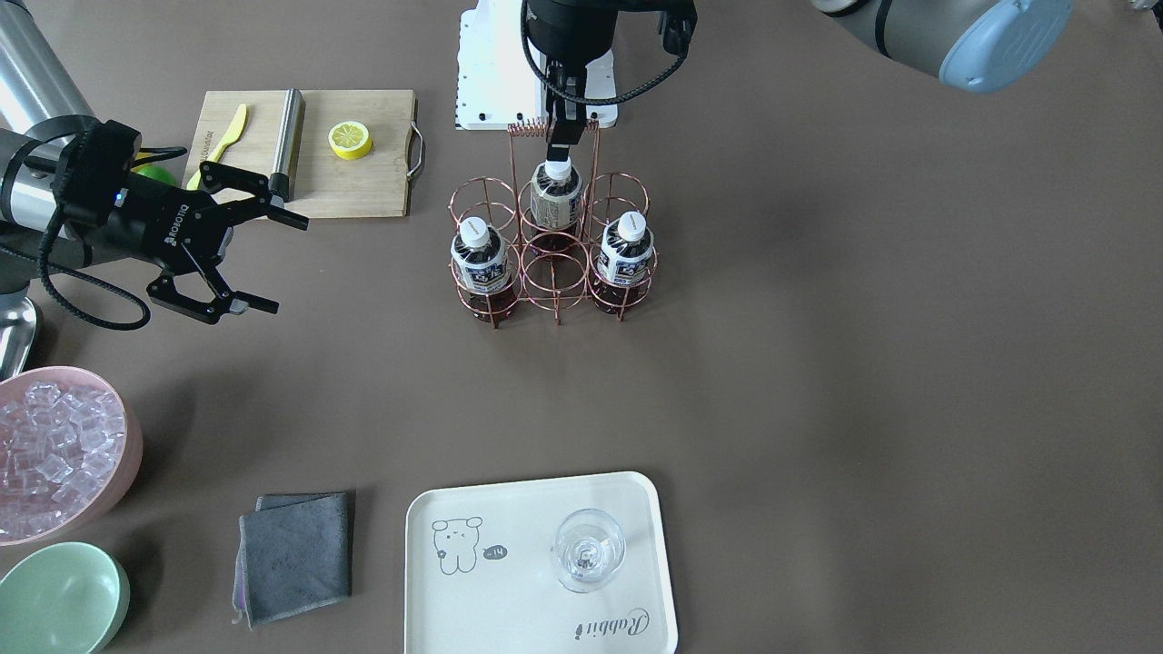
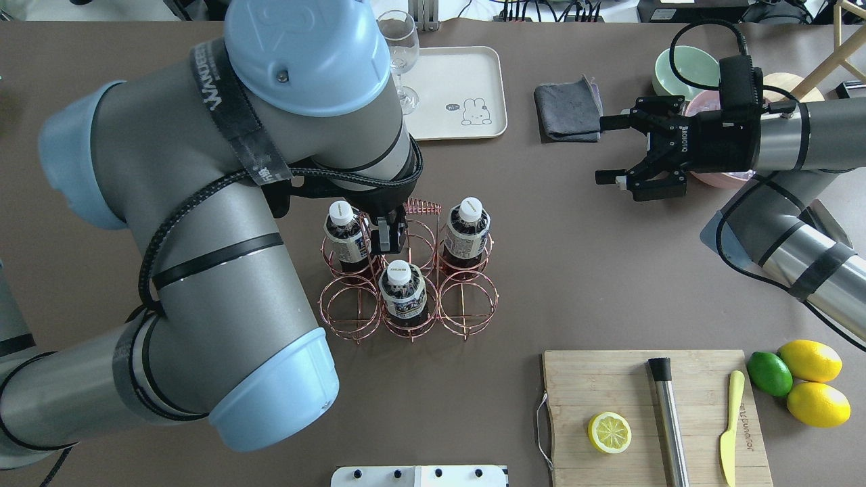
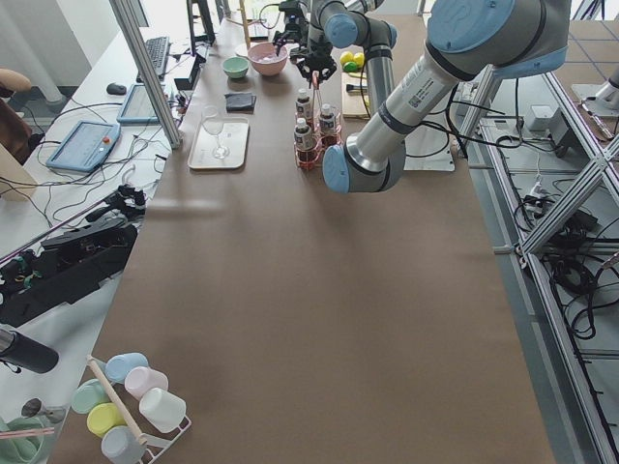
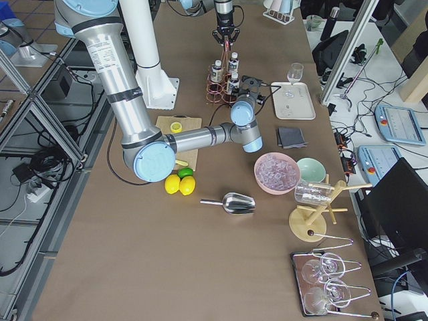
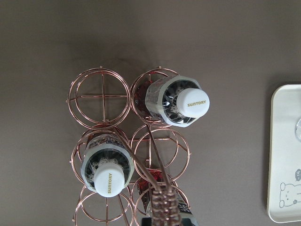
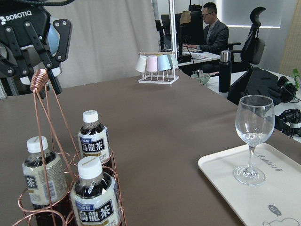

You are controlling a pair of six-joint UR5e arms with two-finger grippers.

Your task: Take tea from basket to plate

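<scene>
**Q:** Left gripper (image 6: 32,77)? My overhead view buries it under the arm.
**A:** From the right wrist I see its fingers closed on the basket (image 1: 554,253) handle, above the tea (image 1: 556,198) in the robot-side middle ring. Right gripper (image 1: 289,265) released, hovering.

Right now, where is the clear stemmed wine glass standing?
In the front-facing view, the clear wine glass stands upright on the cream-white rectangular tray, right of its bear drawing.

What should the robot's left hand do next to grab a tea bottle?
Probably open the left hand, then lower it straight down over the white cap of the tea bottle standing in the basket, in the middle ring on the robot's side. The hand looks closed on the wire handle, just above that cap, so going down slowly seems safest.
</scene>
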